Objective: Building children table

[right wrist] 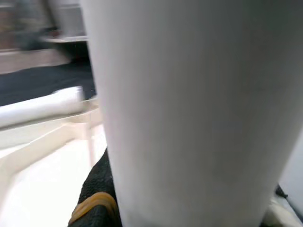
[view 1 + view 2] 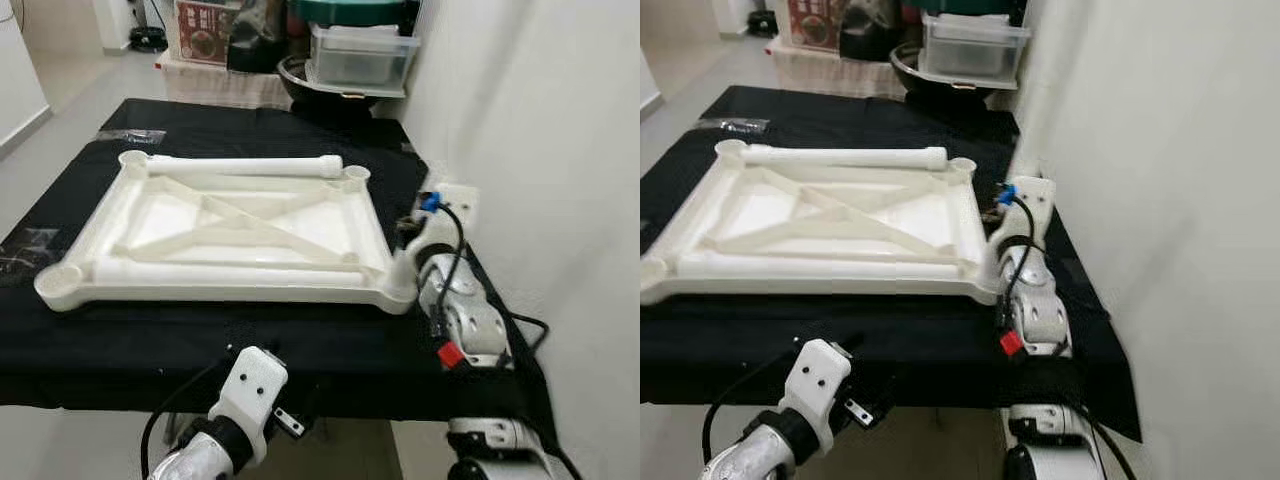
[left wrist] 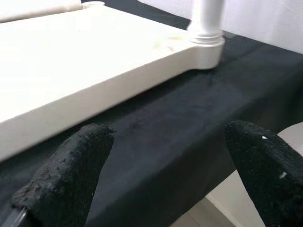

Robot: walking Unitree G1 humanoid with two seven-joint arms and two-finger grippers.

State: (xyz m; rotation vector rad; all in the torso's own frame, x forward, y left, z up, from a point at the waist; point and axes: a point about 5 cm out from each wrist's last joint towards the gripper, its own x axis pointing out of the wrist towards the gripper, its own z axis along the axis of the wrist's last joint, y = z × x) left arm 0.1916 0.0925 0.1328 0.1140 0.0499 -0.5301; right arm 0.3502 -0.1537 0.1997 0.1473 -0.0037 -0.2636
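A white plastic children's table top (image 2: 230, 225) lies upside down, ribs showing, across the middle of the head views on a tabletop (image 2: 330, 350) draped in black cloth. One loose white leg (image 2: 245, 166) lies along its far edge, and another lies along its near edge (image 2: 220, 266).

At the near right corner of the white piece, the right pincer (image 2: 412, 240) is at a white leg (image 3: 206, 16) that stands upright in the corner socket. In the right wrist view the leg fills most of the frame, with one black finger (image 1: 97, 189) pressed against it, so the pincer appears closed around the leg.

The left pincer (image 3: 161, 175) hangs at the lower centre of the head views, just off the tabletop's near edge (below the white piece); its two black fingers are spread wide with nothing between them.

At the top centre, beyond the tabletop, a clear plastic storage bin (image 2: 360, 55) with a lid sits over a dark bowl (image 2: 300, 80); its contents cannot be made out. A white wall (image 2: 540, 150) fills the right side, close to the right arm.
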